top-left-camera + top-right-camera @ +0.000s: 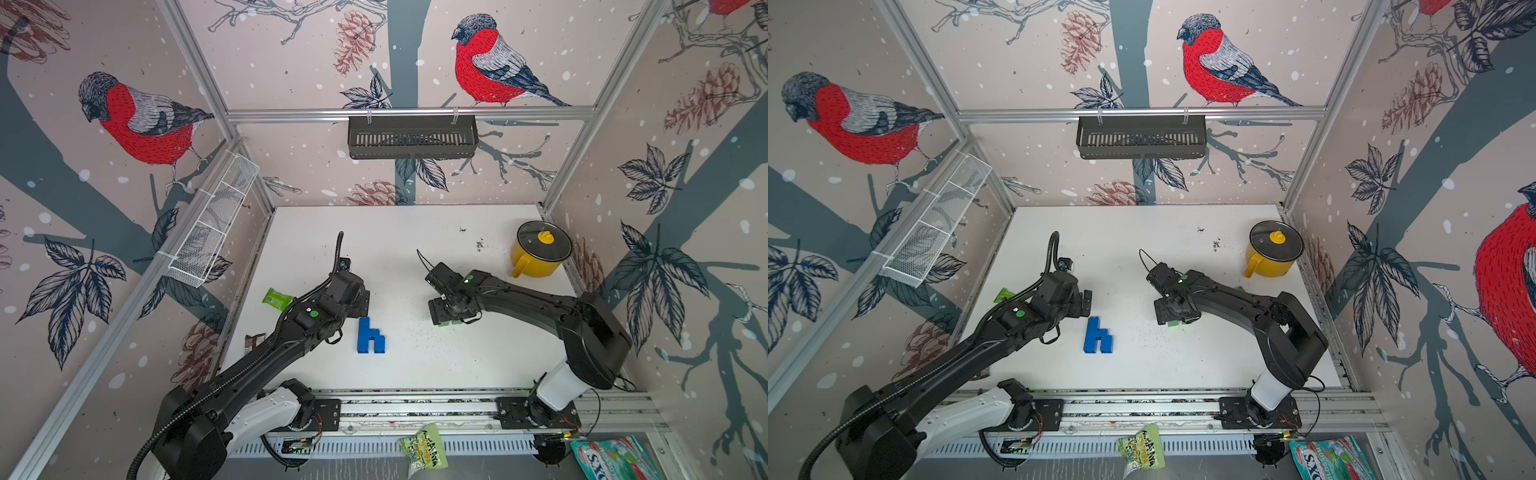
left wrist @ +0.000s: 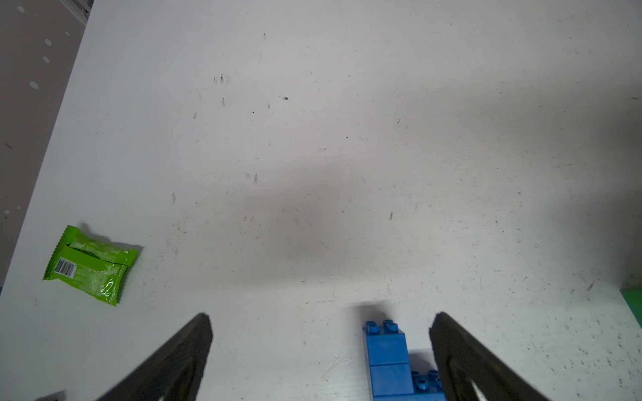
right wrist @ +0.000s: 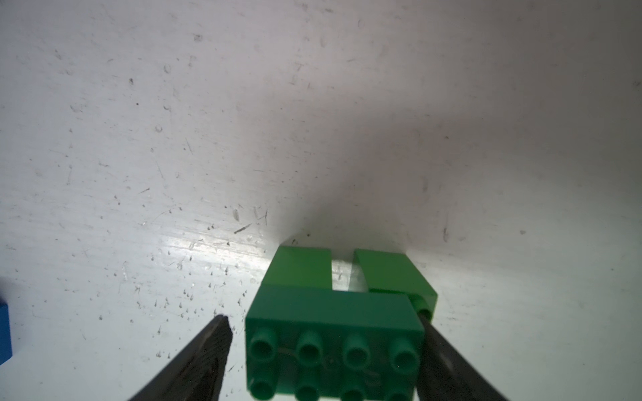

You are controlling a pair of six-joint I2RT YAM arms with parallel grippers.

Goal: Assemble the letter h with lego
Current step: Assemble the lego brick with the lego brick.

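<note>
**A:** Can anything be read here?

**B:** Very little. In both top views the colourful packet (image 1: 611, 459) (image 1: 1329, 461) at the lower right edge of the frame carries big, tilted white letters that look like "SXO". The smaller print beside them is too fine to read.

**A:** And the yellow-green bag (image 1: 424, 451) (image 1: 1142, 446) at lower centre?

**B:** It has dark lettering, but I cannot make out the word.

**A:** The green packet (image 2: 90, 265), lower left in the left wrist view?

**B:** It bears a white barcode label (image 2: 65, 268). The digits are too small.

**A:** Anything else?

**B:** The blue lego bricks (image 1: 370, 336) (image 1: 1097, 336) lie in the shape of a small "h".
</note>
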